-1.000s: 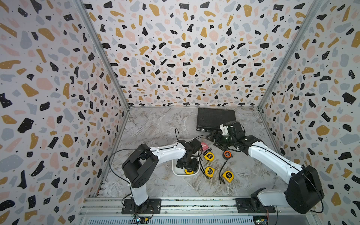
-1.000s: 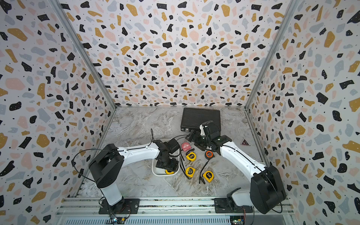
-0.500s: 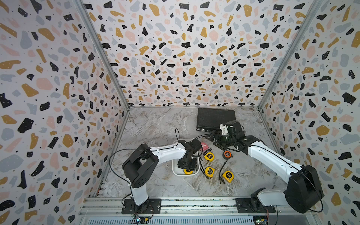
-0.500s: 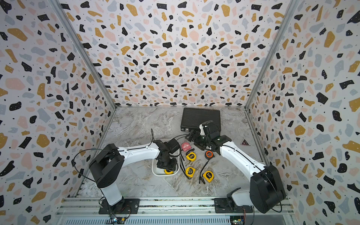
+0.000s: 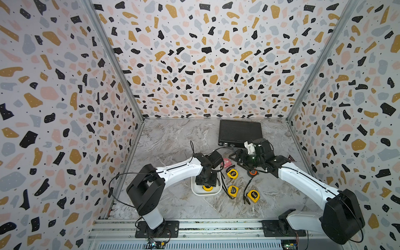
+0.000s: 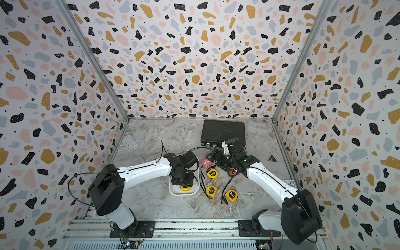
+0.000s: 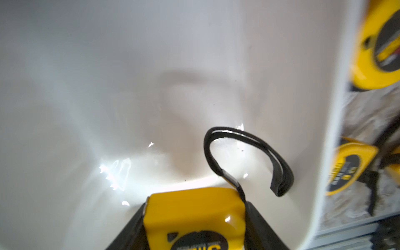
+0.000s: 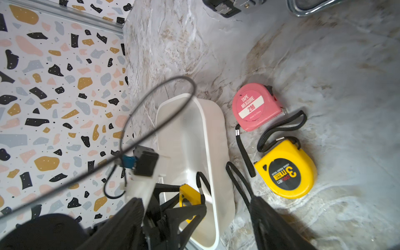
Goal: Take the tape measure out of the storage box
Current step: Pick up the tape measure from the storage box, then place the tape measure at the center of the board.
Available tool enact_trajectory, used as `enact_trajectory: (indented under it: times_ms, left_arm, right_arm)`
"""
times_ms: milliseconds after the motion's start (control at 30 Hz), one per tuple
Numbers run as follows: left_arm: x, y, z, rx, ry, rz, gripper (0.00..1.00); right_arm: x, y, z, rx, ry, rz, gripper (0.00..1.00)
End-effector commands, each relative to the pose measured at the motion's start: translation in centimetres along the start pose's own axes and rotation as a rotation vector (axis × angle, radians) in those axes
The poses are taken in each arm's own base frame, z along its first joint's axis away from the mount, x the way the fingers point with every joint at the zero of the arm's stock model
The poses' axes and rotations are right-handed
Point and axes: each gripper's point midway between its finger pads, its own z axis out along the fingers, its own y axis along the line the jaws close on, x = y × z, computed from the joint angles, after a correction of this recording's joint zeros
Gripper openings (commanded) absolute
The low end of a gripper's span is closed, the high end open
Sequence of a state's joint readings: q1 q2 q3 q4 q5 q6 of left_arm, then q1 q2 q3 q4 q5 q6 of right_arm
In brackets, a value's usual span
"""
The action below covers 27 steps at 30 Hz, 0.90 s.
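Both left fingers (image 7: pixel 134 231) are seen pressed against the sides of the yellow tape measure (image 7: pixel 194 212), which is pinched between them inside the storage box (image 7: pixel 324 129). Its black wrist strap (image 7: pixel 249 151) is curled in a loop on the smooth white floor of the box, close to one long wall. In both top views the tape measure (image 5: pixel 207 187) is shown at the end of the storage box (image 5: pixel 195 189) nearest the robot's bases, under the downward-pointing left wrist. Whether it is lifted clear of the floor or resting on it cannot be told.

The right fingers (image 8: pixel 275 227) are held spread wide, with nothing gripped between them, above the counter (image 5: pixel 173 140) near the far end of the box.

Several other tape measures are laid out on the counter to the right of the box. A pink tape measure (image 8: pixel 253 106) marked 2M is placed just beside a yellow 3m tape measure (image 8: pixel 285 171), and its black strap is trailed alongside the box, while the yellow one's is curled between the two. Two further yellow ones (image 5: pixel 233 190) (image 5: pixel 253 195) are found nearer the bases. An orange-and-black tape measure (image 5: pixel 252 172) is partly covered by the right arm. A black ribbed case (image 5: pixel 240 133) is set at the back of the counter, well apart from the box.
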State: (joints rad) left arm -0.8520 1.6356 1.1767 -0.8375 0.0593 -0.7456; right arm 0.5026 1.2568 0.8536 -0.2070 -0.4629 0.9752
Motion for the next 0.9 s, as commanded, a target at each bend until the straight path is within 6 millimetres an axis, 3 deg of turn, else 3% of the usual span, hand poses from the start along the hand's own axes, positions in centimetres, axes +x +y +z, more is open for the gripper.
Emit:
enact_trajectory:
  times_ms: [0, 200, 400, 700, 867]
  left_arm:
    - [-1.8, 0.2, -4.1, 0.014, -0.105, -0.112, 0.00]
    - [-4.2, -0.5, -9.2, 0.097, -0.218, -0.259, 0.00]
    - [-6.4, -1.9, -12.4, 0.197, -0.289, -0.370, 0.00]
    - [-8.8, -5.2, -13.0, 0.327, -0.288, -0.454, 0.00]
    - [-9.3, -5.9, -13.1, 0.362, -0.285, -0.488, 0.00]
  right_arm:
    - [1.1, 1.3, -1.1, -0.052, -0.003, -0.058, 0.82]
    - [3.0, 2.2, -1.7, -0.094, -0.025, -0.112, 0.82]
    - [4.3, 3.2, -2.3, -0.147, -0.084, -0.172, 0.81]
    - [5.2, 5.7, -2.4, -0.245, -0.152, -0.261, 0.81]
    - [5.2, 6.7, -2.2, -0.277, -0.179, -0.290, 0.81]
